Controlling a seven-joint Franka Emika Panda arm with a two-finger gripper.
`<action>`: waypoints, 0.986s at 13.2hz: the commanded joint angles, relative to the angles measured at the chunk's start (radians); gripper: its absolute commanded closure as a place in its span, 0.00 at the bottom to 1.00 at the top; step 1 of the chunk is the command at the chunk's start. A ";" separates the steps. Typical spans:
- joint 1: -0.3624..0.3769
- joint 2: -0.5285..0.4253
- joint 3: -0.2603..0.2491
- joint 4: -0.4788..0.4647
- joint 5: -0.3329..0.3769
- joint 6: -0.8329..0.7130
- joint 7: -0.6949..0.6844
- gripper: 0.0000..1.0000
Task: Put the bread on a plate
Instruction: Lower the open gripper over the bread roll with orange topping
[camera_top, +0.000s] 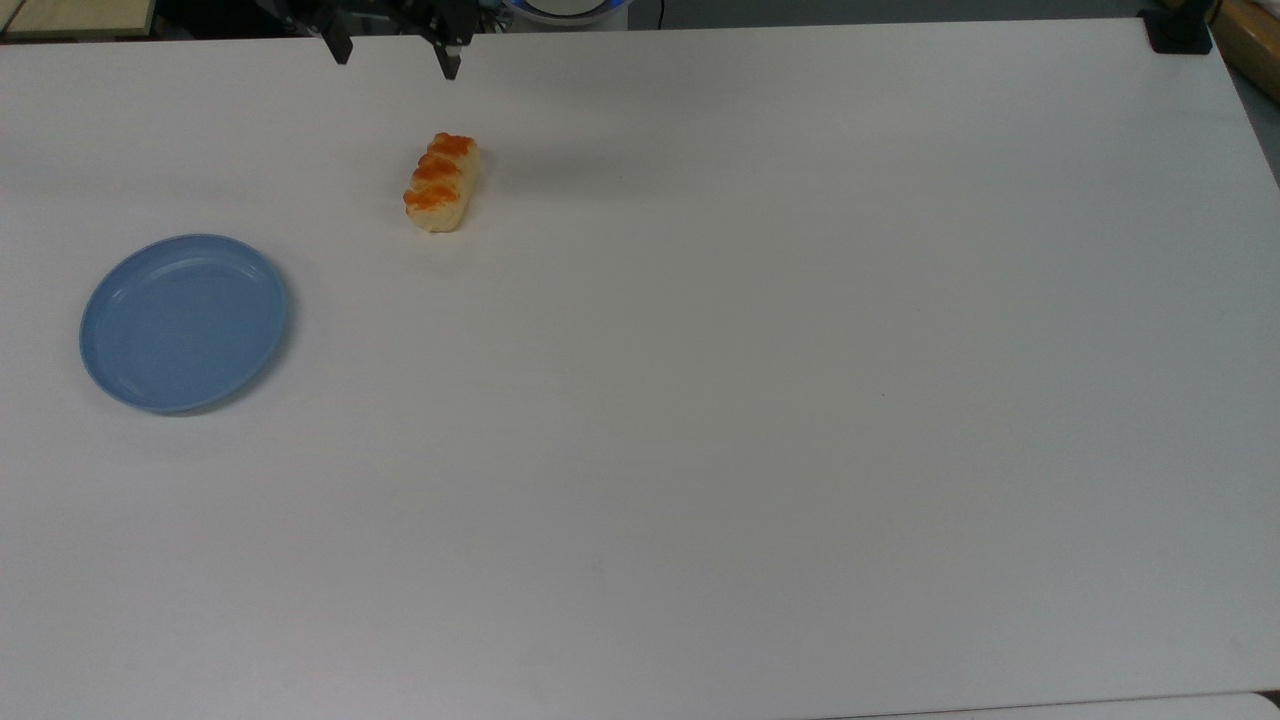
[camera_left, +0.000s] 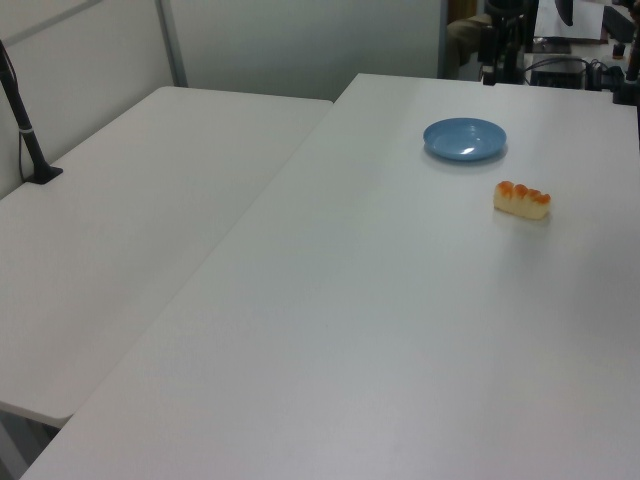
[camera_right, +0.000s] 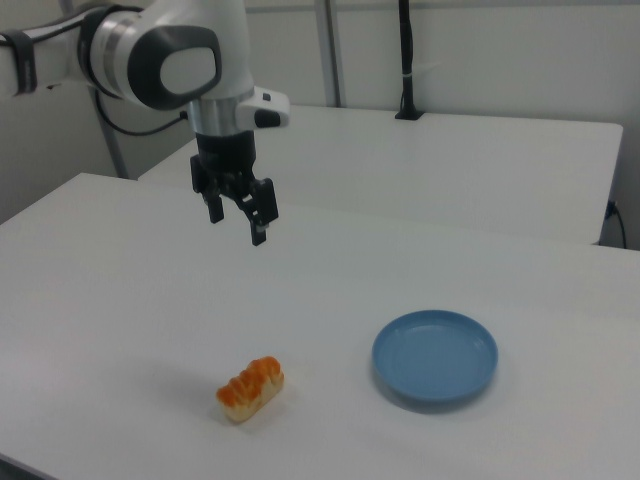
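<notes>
One gripper (camera_right: 238, 221), carried by the single arm (camera_right: 160, 50), hangs well above the white table (camera_right: 110, 270) with its two fingers (camera_right: 258, 230) spread wide and nothing between them. In the top view the fingertips enter at the upper edge, the gripper (camera_top: 395, 55) lying toward the top of the frame from the bread (camera_top: 441, 182), slightly to the top view's left of it. In the right view the bread (camera_right: 250, 388) sits on the table below the gripper and nearer the camera, so the coming move would, by judgement, be a descent over the loaf. The loaf's long axis runs nearly up-and-down in the top view, tilted a little clockwise; the finger gap runs roughly across it, which looks suited to closing on the long sides.

The bread is a small oblong loaf, pale cream on its flanks, with three orange-brown toasted bumps in a row along its top. The plate (camera_top: 184, 322), round, shallow and light blue with a raised rim, stands well apart from the loaf, toward the top view's lower left, and holds nothing.
</notes>
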 joint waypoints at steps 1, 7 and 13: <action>-0.006 -0.044 -0.003 -0.162 0.006 0.129 -0.046 0.00; 0.003 -0.051 0.000 -0.447 -0.015 0.399 -0.025 0.00; 0.011 -0.041 0.009 -0.588 -0.035 0.580 0.036 0.00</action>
